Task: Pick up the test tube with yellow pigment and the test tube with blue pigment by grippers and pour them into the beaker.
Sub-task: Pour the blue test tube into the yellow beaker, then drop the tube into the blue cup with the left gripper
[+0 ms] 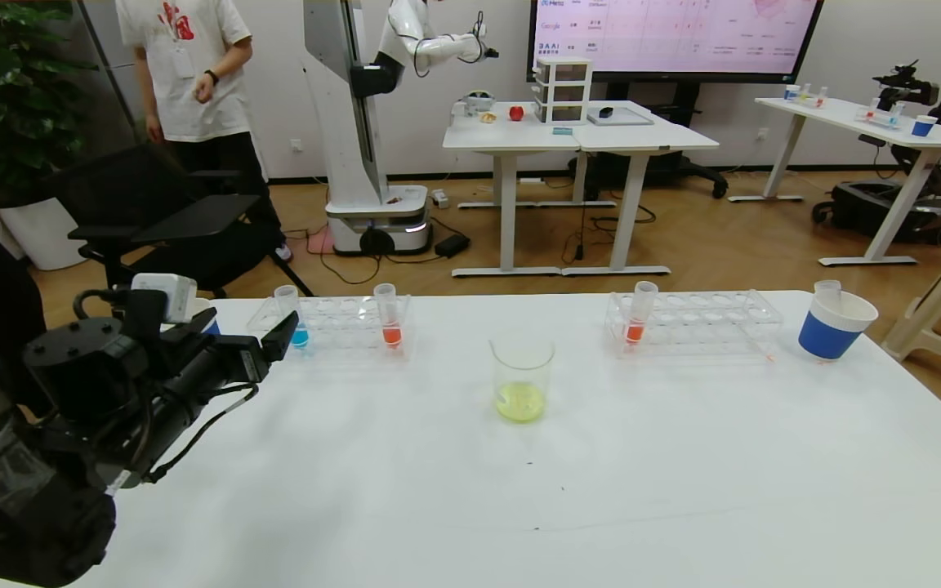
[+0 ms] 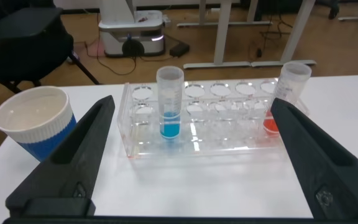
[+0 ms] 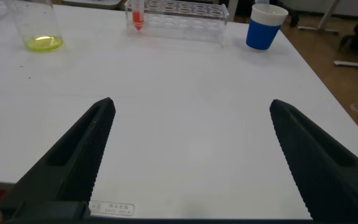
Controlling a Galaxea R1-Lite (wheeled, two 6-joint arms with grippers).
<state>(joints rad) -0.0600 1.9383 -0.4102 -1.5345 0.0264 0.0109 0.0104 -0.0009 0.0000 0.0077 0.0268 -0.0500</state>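
Now left pincer [image 2: 191, 155] is wide open, empty, w/ the upright test tube with blue pigment [image 2: 169, 102] straight ahead between its fingers; right pincer [image 3: 191, 155] is also open, empty, far off.

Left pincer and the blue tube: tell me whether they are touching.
Apart. The left wrist view shows the open left pincer short of the rack, with bare table between its fingers and the blue tube.

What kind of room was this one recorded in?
Most likely a robotics lab or demo room. Another white robot stands on the wood floor behind the table, a large wall screen shows charts, and other desks carry similar tube racks.
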